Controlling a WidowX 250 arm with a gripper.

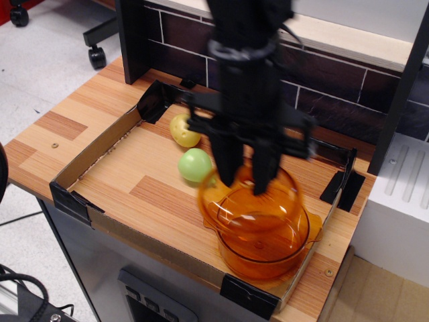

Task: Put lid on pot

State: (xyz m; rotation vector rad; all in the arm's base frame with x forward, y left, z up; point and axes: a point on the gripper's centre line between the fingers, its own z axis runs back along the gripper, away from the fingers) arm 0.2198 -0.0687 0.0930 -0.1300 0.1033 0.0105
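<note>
Nowhere legible writing; lid (249, 201) over pot (263, 245).

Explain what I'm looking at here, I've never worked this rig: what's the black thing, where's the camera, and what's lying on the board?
There is one view, from a camera mounted above and in front of the counter, looking down at an angle. The tall black thing is a robot arm; its lower tip is the end effector, two fingers shut on the lid, an amber glass dome, blurred by motion. It hangs over the pot, a deeper amber glass pot, and is offset toward its left rim, not seated. The work surface is a wooden board edged with low cardboard walls. Also on it: a green pear-like fruit and a yellowish potato behind it, both apart from the pot.
</note>
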